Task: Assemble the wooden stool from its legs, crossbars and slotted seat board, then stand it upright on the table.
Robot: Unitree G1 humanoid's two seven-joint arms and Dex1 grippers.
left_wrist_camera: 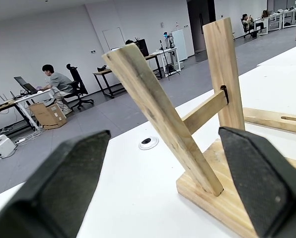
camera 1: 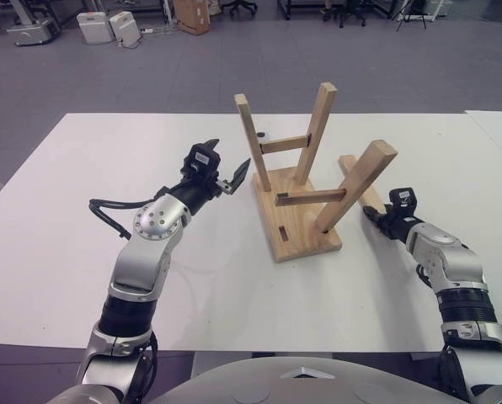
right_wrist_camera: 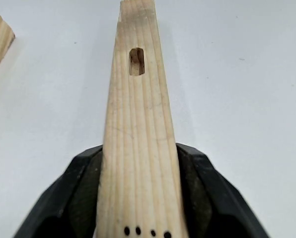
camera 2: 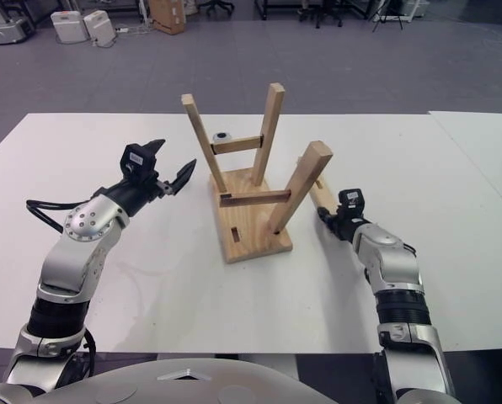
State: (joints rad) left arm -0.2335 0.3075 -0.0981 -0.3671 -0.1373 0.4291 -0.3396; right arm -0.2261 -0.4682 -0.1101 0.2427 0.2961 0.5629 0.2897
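The stool lies upside down mid-table: its seat board [camera 1: 300, 241] is flat on the table, and three legs [camera 1: 316, 130] stand up from it, joined by two crossbars [camera 1: 310, 198]. An empty slot [camera 1: 283, 233] shows in the board's near corner. A loose fourth leg [camera 2: 321, 195] lies on the table just right of the board. My right gripper [camera 1: 374, 215] is shut on its near end, and its slot [right_wrist_camera: 136, 61] faces up. My left gripper [camera 1: 226, 173] hovers open just left of the stool, holding nothing, with the nearest upright leg [left_wrist_camera: 163, 114] in line between its fingers [left_wrist_camera: 53, 198].
A round cable hole [camera 2: 222, 135] sits in the table behind the stool. A second white table [camera 1: 499, 126] adjoins at the far right. Bare white tabletop [camera 1: 82, 168] spreads to the left and in front of the stool.
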